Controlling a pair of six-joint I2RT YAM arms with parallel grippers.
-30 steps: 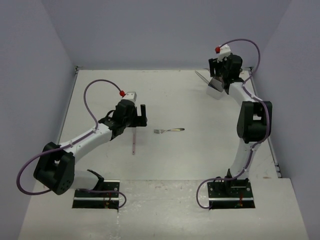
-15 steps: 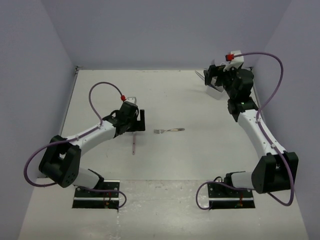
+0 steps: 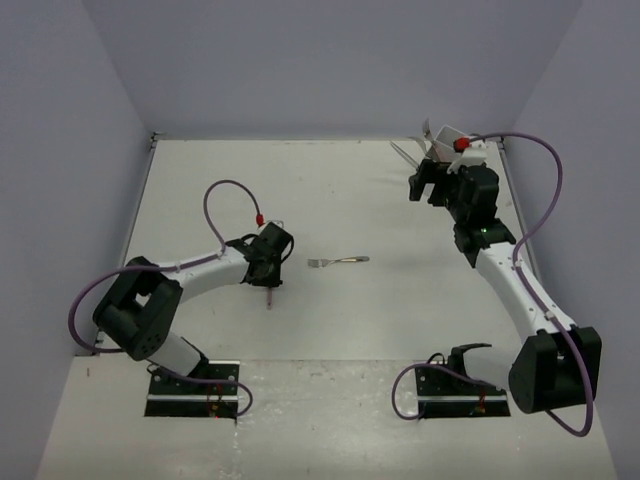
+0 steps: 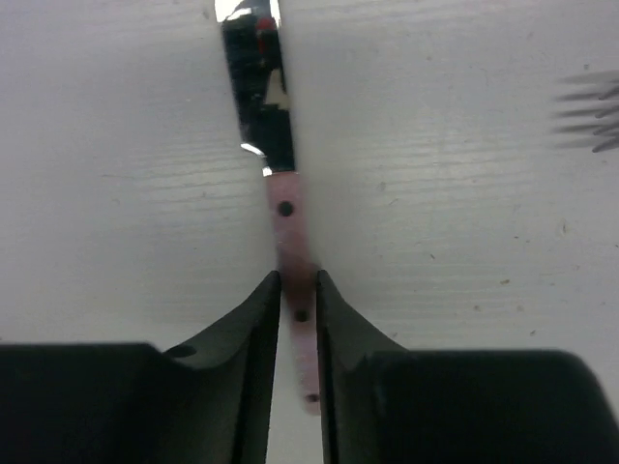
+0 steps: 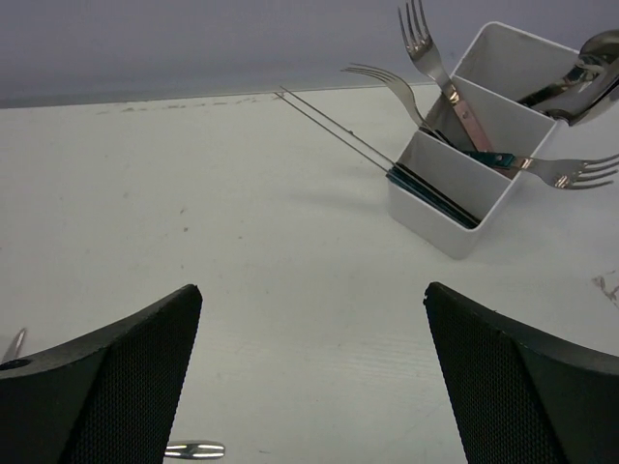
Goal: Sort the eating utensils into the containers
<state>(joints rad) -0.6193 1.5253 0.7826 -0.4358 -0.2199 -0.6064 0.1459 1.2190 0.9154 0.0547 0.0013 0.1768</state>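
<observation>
**Item 1: pink-handled knife** (image 4: 287, 217)
- Place: flat on the table (image 3: 200, 180), well apart from the white bin (image 5: 440, 227), on the left arm's side of it and closer to the arm bases.
- Long axis: runs from the bases toward the back wall, with the blade at the far end.

**Item 2: left gripper** (image 4: 298, 300)
- Place: directly over the knife's handle.
- State: its 2 fingers (image 4: 253, 324) sit across the long axis, 1 on each side, and look pressed to the pink handle. It is clamped on the knife, which is not yet lifted.

**Item 3: fork** (image 3: 338, 261)
- Place: between the knife and the bin, near the knife.
- Long axis: crosswise to the knife, tines pointing toward it. It is not held.

**Item 4: right gripper** (image 5: 309, 377)
- Place: near the bin, facing it.
- State: jaws spread wide and holding nothing.

**Item 5: bin**
- 3 compartments. Forks stand in the middle 1 and spoons in the far 1. The near 1 holds slim dark-handled pieces.

**Note on the coming move (a judgement):** the left arm alone has the knife, so the lift is its job. The carry would run from the knife across to the bin, blade leading past the fingers.
</observation>
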